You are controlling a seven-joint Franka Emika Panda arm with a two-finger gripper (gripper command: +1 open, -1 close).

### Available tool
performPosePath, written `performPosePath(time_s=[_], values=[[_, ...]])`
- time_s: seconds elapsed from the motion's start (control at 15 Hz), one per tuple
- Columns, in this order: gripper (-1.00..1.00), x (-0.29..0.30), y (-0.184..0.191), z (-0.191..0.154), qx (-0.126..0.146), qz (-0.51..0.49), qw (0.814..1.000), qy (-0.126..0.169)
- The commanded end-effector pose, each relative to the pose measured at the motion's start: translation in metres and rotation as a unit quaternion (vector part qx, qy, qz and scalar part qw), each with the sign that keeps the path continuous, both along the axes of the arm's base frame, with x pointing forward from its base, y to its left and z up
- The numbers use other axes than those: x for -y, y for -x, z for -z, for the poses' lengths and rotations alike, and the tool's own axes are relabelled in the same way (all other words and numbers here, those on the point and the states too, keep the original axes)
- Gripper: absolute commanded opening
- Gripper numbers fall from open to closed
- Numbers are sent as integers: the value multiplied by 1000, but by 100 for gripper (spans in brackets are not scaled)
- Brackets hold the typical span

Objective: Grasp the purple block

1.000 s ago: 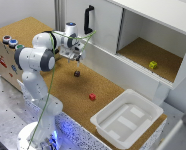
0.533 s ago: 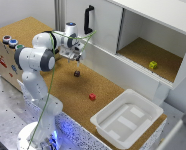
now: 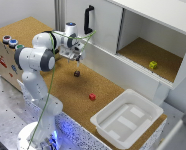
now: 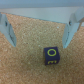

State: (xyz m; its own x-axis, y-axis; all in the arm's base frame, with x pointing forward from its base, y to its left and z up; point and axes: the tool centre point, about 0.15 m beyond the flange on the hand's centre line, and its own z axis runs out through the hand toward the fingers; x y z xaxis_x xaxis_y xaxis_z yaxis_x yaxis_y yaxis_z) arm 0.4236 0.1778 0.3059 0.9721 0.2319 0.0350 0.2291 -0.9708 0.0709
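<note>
The purple block is a tiny dark cube on the cork board, right under my gripper. In the wrist view the block shows a yellow ring on its upper face and lies between and a little beyond the two fingers. The jaws stand wide open and hold nothing. The gripper hangs above the block, apart from it. A red cube lies on the cork nearer the white tray. A yellow-green cube sits inside the open cabinet at the exterior view's right.
A white plastic tray stands on the cork at the exterior view's lower right. A white cabinet with a black handle rises behind the gripper. A box with coloured buttons stands at the exterior view's left.
</note>
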Motion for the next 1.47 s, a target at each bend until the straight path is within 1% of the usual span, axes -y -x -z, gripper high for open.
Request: performPosePath(time_s=[0.0,0.07,0.13,0.4,0.47,0.53,0.6,0.67,0.8,0.93,1.0,1.07,1.13,1.27,1.33,1.4], values=[[100,1,-6,24,29,-13,999,-23],[100,6,-10,28,30,-18,999,-30],[100,8,-13,34,26,-23,999,-30],[100,17,-33,72,5,-55,997,-47],[100,19,-38,77,1,-54,997,-48],[100,21,-44,81,-1,-57,997,-56],[100,22,-49,84,-12,-57,996,-65],[100,20,-53,87,-15,-65,996,-64],[100,16,-53,98,-19,-77,995,-67],[100,18,-49,110,-19,-67,995,-77],[100,25,-48,107,-17,-62,995,-76],[100,28,-45,106,-7,-57,996,-75],[-100,33,-42,102,3,-49,996,-77],[-100,35,-39,97,10,-46,996,-74],[-100,35,-38,94,10,-47,997,-68],[-100,36,-36,93,6,-50,996,-69]])
